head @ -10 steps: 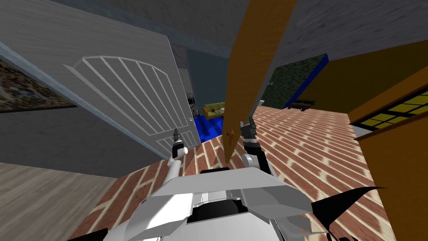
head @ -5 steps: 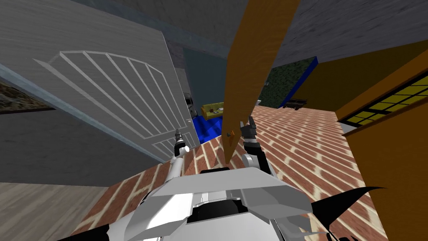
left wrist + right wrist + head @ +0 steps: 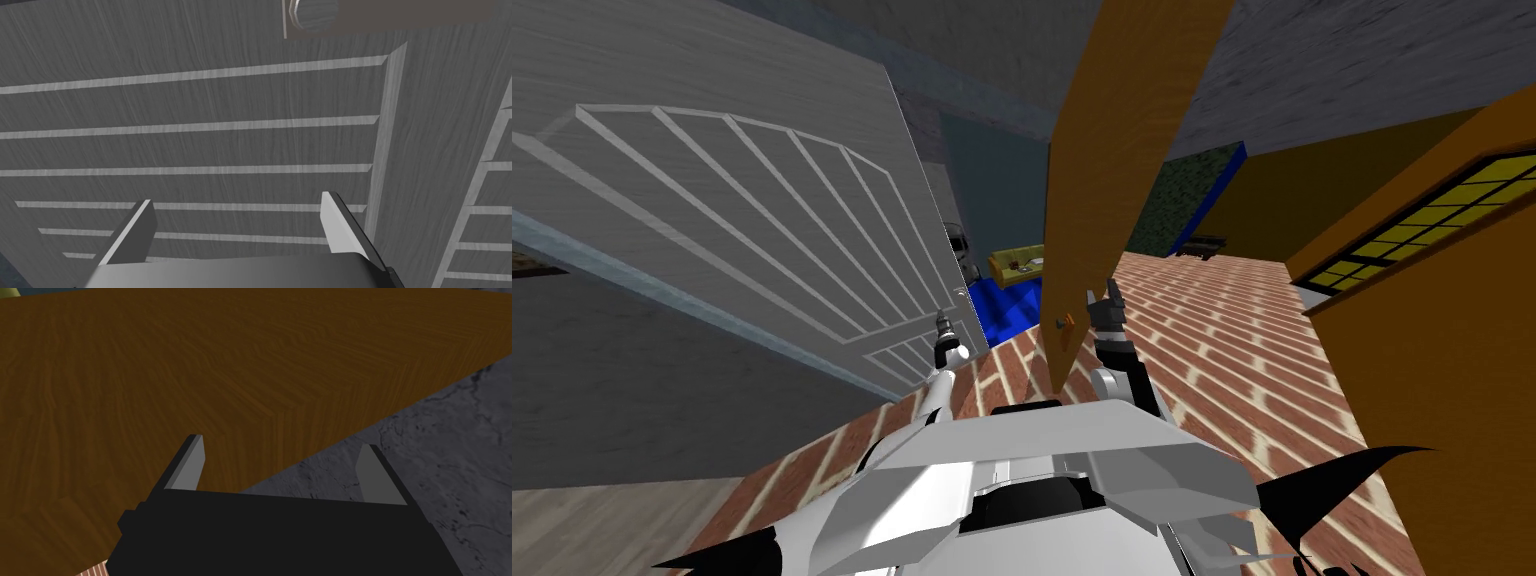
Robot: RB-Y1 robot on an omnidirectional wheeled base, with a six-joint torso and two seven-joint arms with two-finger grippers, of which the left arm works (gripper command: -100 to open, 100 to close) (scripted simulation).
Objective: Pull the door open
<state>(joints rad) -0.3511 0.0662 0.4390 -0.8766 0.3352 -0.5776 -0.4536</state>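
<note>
An orange-brown door (image 3: 1112,150) stands edge-on straight ahead, with a small handle (image 3: 1061,322) low on its near edge. My right gripper (image 3: 1104,298) is just to the right of that edge, open, with nothing between its fingers. In the right wrist view the right gripper (image 3: 282,442) faces the door's brown face (image 3: 200,378) and a grey wall (image 3: 450,438). My left gripper (image 3: 944,322) is open in front of a grey panelled door (image 3: 742,210). The left wrist view shows the left gripper (image 3: 236,199) close to the panel slats (image 3: 200,125), with a round knob (image 3: 314,12) beyond.
Red brick floor (image 3: 1232,340) runs ahead and to the right. An orange wall with a yellow-paned window (image 3: 1412,240) closes the right side. Through the gap between the doors lie a blue rug (image 3: 1007,300) and a yellow sofa (image 3: 1017,265). A dark bench (image 3: 1204,245) stands far back.
The whole head view has swung: the grey door and the right wall have slid leftwards and grown as I turn. The orange door and both grippers keep their place in the picture.
</note>
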